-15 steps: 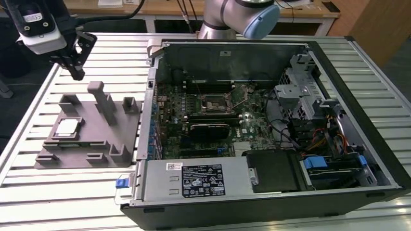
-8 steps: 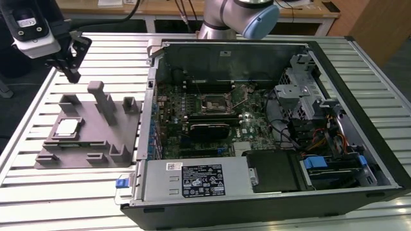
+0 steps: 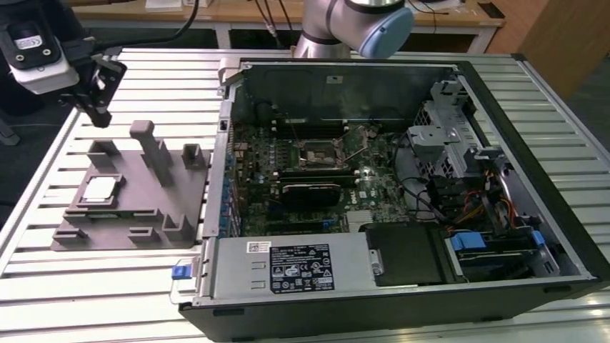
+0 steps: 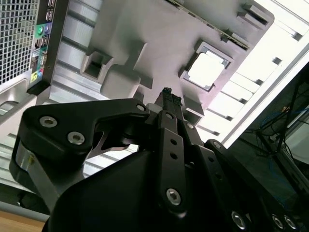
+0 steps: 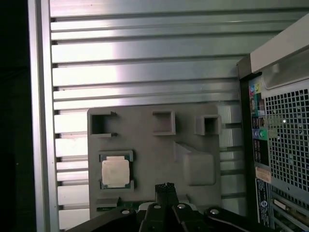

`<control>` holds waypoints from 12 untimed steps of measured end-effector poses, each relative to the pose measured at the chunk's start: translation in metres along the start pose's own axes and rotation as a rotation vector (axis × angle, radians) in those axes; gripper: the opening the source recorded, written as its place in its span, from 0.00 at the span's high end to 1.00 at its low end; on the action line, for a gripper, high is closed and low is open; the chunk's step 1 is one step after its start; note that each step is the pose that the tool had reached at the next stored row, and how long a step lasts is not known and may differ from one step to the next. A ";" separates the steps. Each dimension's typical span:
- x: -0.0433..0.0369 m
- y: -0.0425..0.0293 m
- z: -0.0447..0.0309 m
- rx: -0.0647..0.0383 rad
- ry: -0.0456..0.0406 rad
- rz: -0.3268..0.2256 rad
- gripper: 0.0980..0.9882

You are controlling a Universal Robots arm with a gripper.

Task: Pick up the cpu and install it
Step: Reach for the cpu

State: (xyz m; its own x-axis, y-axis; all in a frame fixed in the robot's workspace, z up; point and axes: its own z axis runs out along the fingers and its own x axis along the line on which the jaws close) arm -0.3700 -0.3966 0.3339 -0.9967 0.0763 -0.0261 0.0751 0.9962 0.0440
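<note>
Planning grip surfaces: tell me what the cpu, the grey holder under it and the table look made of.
The cpu: metal lid by its pale silvery sheen; green rim, possibly board laminate. The grey holder: probably plastic, uniformly dull grey without glare. The table: likely aluminium slats, bright streaky reflections along the ribs.

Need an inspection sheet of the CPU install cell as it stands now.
Surface: slatted metal table bearing a grey fixture and an open computer case.
Job's things: cpu lies flat in a pocket of the fixture; socket sits on the board inside the case.
Clutter: memory stick in another slot of the fixture; papers on the bench behind.
Grippers: hand hovers near the fixture, apart from the cpu, carrying nothing.
Cables: wire bundles inside the case, at the exterior view's right.
Surroundings: wooden bench behind the table.
</note>
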 end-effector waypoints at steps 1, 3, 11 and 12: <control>0.0018 -0.0002 0.0012 0.000 0.0000 0.000 0.99; 0.0051 -0.0005 0.0037 0.000 0.0000 0.000 0.99; 0.0197 -0.0018 0.0145 0.002 -0.0001 0.000 0.99; 0.0216 -0.0020 0.0159 0.002 -0.0001 0.000 0.99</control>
State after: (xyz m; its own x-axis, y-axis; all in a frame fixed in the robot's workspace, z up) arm -0.3912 -0.3962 0.3173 -0.9967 0.0762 -0.0261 0.0751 0.9963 0.0419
